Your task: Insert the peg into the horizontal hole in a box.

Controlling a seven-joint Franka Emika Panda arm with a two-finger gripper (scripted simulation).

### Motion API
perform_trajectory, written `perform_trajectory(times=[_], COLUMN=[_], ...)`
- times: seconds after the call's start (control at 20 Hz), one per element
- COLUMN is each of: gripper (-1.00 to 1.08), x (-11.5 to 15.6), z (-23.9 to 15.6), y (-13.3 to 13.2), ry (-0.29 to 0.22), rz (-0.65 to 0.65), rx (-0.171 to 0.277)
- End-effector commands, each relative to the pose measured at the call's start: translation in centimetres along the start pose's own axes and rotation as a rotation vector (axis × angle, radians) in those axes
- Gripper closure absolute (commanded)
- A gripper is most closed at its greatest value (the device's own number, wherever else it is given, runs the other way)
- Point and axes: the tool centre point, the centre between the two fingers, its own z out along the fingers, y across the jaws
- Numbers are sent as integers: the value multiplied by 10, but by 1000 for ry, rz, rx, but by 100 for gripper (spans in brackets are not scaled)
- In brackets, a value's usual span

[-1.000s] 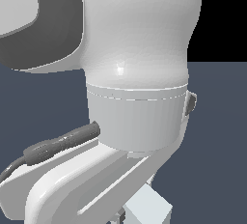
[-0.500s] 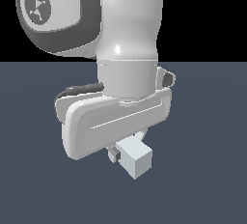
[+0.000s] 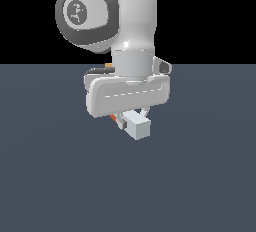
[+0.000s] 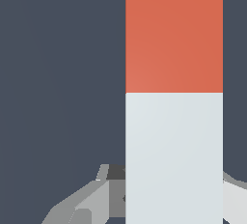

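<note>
A flat, dark slate-blue surface (image 3: 200,176) fills the lower part of the exterior view, with a plain black background above it. The white Panda arm (image 3: 127,21) comes down from the top of this view, and its wide grey-white hand body sits level just below the wrist. Under that body the gripper (image 3: 131,118) holds the peg (image 3: 137,126): the white end of the bar points toward the camera as a pale block, and a small sliver of its red-orange half shows behind, on the exterior view's left of the white end. The peg is clear of the surface. The fingers are mostly hidden by the hand body and the peg here. A small tan bit of the box shows behind the arm, left of the wrist, but no hole appears in this view.

In the wrist view the same dark surface (image 4: 58,73) is the backdrop. The peg (image 4: 173,97) runs as 1 long bar, its white half nearest the fingers and its red-orange half extending away from them. Grey fingers (image 4: 103,189) show on both sides of the white half, clenched against it. No box appears here.
</note>
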Motion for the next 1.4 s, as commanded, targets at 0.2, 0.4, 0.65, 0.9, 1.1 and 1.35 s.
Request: perform_trajectory(times=[0.2,0.4,0.65,0.9,1.1,1.35], gripper=[108,108,108,108,108,108], x=[45,68,88,99,103,103], z=[-14,-21,-27,-31,-32,-33], y=[38,61,84,99,104,105], ry=[-1,-2,-2,-2,-2,-2], rz=[79,122,162,187,195,196], rx=[-2,-2,-2,-2,-2,-2])
